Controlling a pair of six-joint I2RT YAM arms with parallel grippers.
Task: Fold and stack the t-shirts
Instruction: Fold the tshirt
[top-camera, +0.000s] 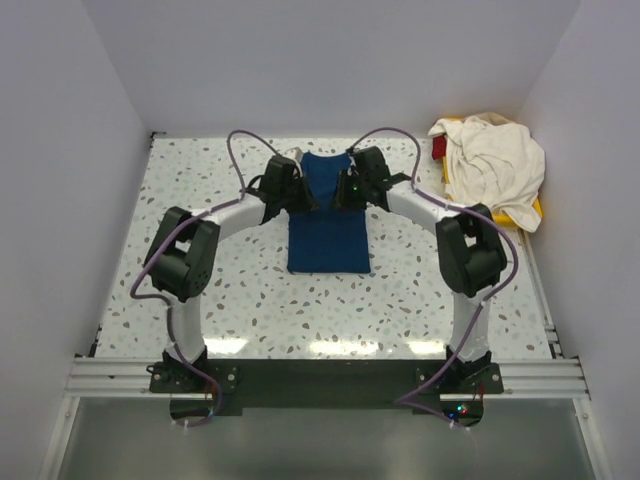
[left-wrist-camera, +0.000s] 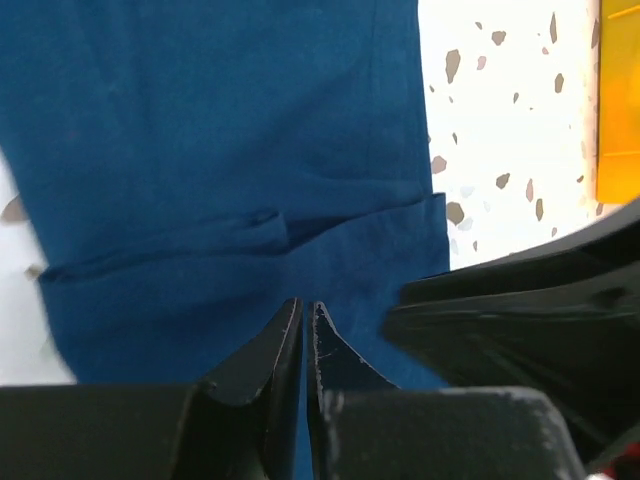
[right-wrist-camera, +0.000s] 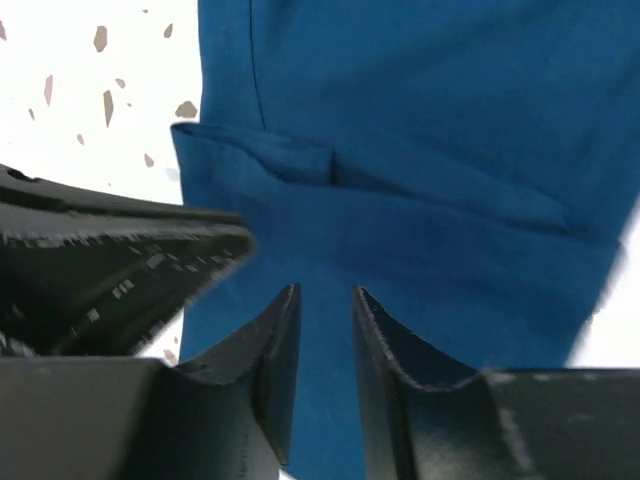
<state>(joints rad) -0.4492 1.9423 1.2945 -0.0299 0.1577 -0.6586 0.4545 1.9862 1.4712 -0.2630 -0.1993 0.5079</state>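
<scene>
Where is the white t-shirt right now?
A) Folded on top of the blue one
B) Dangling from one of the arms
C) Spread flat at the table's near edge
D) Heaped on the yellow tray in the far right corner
D: the cream white shirt lies crumpled on the yellow tray, apart from the navy shirt.

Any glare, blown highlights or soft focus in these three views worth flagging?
Top external: sharp and evenly lit, with bright glare streaks on the table near the arm bases. Left wrist: the table is washed out to white, the left fingers are dark and soft, and the navy t-shirt is well exposed. Right wrist: much the same, with the right fingers blurred up close.
</scene>
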